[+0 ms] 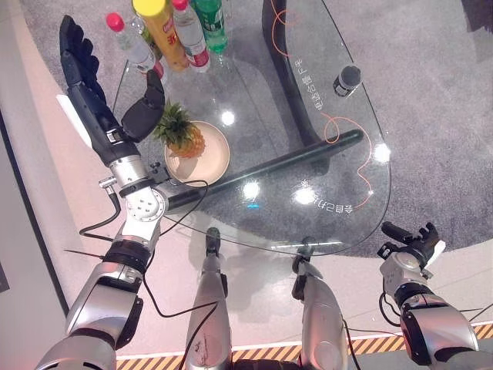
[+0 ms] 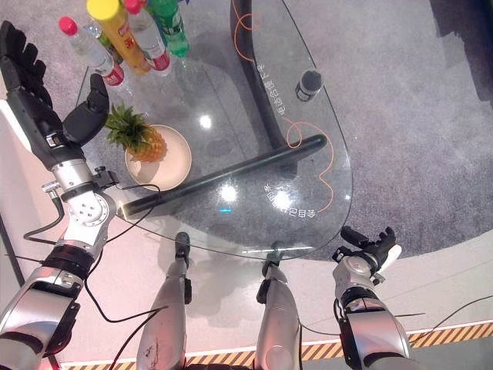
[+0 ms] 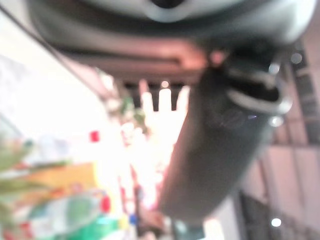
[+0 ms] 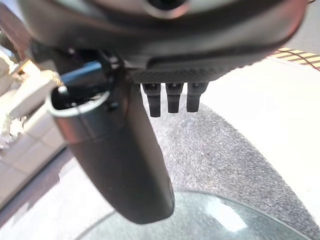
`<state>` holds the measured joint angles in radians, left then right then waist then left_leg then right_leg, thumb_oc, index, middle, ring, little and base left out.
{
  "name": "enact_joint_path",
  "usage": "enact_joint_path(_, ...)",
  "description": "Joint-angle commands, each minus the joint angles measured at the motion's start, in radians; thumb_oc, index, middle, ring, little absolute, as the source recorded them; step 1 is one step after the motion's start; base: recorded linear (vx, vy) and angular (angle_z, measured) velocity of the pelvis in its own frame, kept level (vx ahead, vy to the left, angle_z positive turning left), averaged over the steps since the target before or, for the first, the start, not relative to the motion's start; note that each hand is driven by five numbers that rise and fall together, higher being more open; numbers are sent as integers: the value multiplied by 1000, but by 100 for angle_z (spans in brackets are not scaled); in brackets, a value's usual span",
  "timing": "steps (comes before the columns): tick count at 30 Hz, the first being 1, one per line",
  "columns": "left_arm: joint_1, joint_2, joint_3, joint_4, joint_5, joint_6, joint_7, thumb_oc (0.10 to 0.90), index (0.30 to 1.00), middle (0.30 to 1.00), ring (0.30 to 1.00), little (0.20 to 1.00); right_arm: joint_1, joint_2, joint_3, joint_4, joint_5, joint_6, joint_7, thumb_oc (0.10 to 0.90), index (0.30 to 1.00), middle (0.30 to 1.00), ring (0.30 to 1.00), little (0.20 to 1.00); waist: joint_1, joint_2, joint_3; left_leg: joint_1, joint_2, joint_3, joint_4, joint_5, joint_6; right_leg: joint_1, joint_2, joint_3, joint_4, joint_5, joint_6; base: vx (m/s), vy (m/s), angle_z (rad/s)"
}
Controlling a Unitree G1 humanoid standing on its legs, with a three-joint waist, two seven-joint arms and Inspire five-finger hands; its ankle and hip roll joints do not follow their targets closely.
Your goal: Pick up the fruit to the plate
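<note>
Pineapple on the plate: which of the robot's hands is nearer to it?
Left. The left hand is raised open, well above and to the left of the pineapple; the right hand is off the glass table's near right edge.

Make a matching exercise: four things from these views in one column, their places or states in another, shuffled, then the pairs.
Things:
1. pineapple
2. left hand
3. right hand
4. bottles

Places or states:
A. off the glass table's near right edge, over the floor
B. standing in a group at the table's far left end
C. lying on the plate
D. raised at the table's left edge beside the plate, fingers straight, holding nothing

Pairs: 1-C, 2-D, 3-A, 4-B
</note>
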<state>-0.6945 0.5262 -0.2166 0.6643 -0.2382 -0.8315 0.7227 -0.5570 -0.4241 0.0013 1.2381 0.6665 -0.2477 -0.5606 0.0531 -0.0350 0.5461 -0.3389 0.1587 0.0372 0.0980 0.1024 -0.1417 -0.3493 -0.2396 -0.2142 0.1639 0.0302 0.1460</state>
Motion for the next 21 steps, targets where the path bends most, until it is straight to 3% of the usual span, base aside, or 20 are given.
enact_joint_path(1,-37,49,76,-65,-14,-29,-22,800,900,900,900,900,79,-53,-42,-18,-30,-65,-15,800,900,900,900,900,0,3,-47,13,-15,2,26,-69,52,56,-23,23,10,7,17,81,-8,-4)
enact_joint_path(4,39,46,109,-59,-77,35,-64,800,900,900,900,900,149,-46,-68,-27,-37,-88,11,800,900,900,900,900,2,11,-92,59,-18,7,-16,-57,49,104,-27,17,-24,13,20,114,11,-1)
enact_joint_path(5,98,39,138,-48,-150,83,-122,800,900,900,900,900,197,-42,-88,-35,-49,-102,41,800,900,900,900,900,2,17,-121,90,-16,10,-40,-50,45,136,-31,12,-45,15,22,124,38,-2)
enact_joint_path(7,177,25,167,-17,-178,118,-174,800,900,900,900,900,252,-24,-107,-47,-82,-110,65,800,900,900,900,900,-1,24,-159,129,-13,14,-68,-41,42,176,-33,6,-69,19,24,173,53,-1)
enact_joint_path(12,316,-7,197,42,-158,188,-217,800,900,900,900,900,346,0,-134,-71,-148,-89,107,800,900,900,900,900,-15,28,-231,209,-1,21,-127,-19,34,254,-28,9,-118,29,26,182,42,5)
enact_joint_path(16,446,-38,230,137,-103,266,-288,800,900,900,900,900,435,27,-142,-64,-219,-52,178,800,900,900,900,900,-17,26,-299,276,11,32,-167,-7,29,321,-24,1,-152,35,27,202,22,0)
enact_joint_path(18,515,-75,232,260,-67,323,-392,800,900,900,900,900,477,56,-133,-51,-273,-22,192,800,900,900,900,900,-21,22,-343,312,19,39,-176,-9,26,357,-19,-4,-164,35,27,274,18,4)
enact_joint_path(21,548,-109,200,418,-34,394,-457,800,900,900,900,900,491,64,-113,-7,-306,46,240,800,900,900,900,900,-26,23,-383,351,29,50,-185,-11,23,398,-14,-9,-174,30,25,230,31,2)
